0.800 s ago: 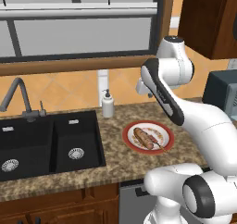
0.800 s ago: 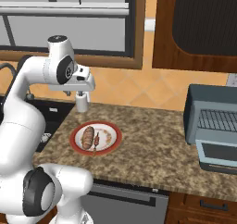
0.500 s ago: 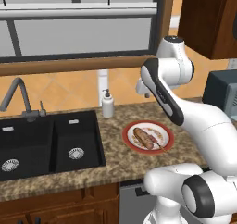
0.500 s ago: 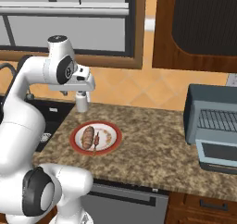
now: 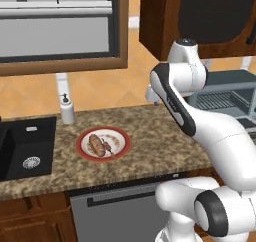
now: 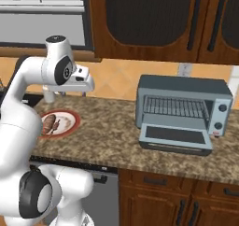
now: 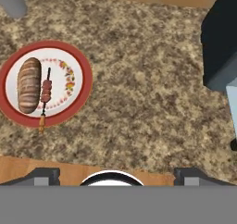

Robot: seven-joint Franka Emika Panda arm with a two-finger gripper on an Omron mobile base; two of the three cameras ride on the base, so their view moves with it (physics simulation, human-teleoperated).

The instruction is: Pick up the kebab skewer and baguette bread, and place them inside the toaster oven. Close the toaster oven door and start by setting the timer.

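— On the surface [image 7: 139,79] below the jaws [image 7: 118,174], how far along is it?

— Nothing is done yet, I judge. The jaws stand wide apart and empty, held high. The plate [image 7: 83,86], below and off to one side of them, carries both the baguette bread [image 7: 29,85] and the kebab skewer [image 7: 45,92], lying side by side.

— And the toaster oven [image 6: 183,110]?

— Off to the jaws' other side, its toaster oven door [image 6: 174,137] dropped open; I see just the wire rack inside. Both foods, the door and the timer remain.
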